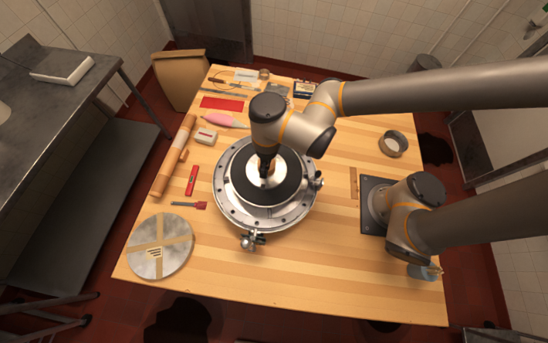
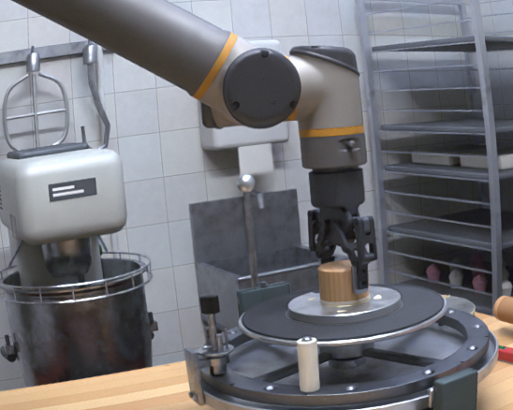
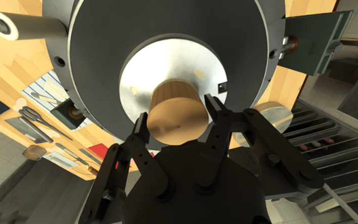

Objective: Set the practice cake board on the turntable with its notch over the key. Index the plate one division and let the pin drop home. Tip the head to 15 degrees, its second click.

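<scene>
My gripper stands upright over the middle of the turntable, open around the wooden knob of the silver cake board and holding nothing. The board lies flat on the black turntable top, and the wrist camera shows a small square notch at its rim. The indexing plate's ring of holes surrounds the top. A black-knobbed pin stands at the near left of the ring, and a white handle post stands at the front.
A metal ring tin sits at the right of the wooden table. A round grey board lies at the front left corner, with a rolling pin, red tools and a piping bag left of the turntable. A stand mixer stands behind.
</scene>
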Robot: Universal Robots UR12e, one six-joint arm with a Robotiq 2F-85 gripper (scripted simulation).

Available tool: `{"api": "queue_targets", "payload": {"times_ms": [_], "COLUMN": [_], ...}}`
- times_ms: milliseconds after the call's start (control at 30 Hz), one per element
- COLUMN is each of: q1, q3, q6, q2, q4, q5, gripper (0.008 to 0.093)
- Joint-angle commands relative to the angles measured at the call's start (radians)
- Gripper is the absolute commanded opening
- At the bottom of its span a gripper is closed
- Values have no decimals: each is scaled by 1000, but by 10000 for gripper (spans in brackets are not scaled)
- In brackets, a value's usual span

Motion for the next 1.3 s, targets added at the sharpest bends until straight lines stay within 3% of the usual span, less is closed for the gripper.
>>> {"api": "queue_targets", "payload": {"times_ms": [0,367,1267], "q1": [0,0,0], "q3": [-4,-79,-82], "q6": [0,0,0], "q2": [-4,-70,-72], "q4": [6,147,153], "q5": [0,0,0], "gripper": [880,880,880]}}
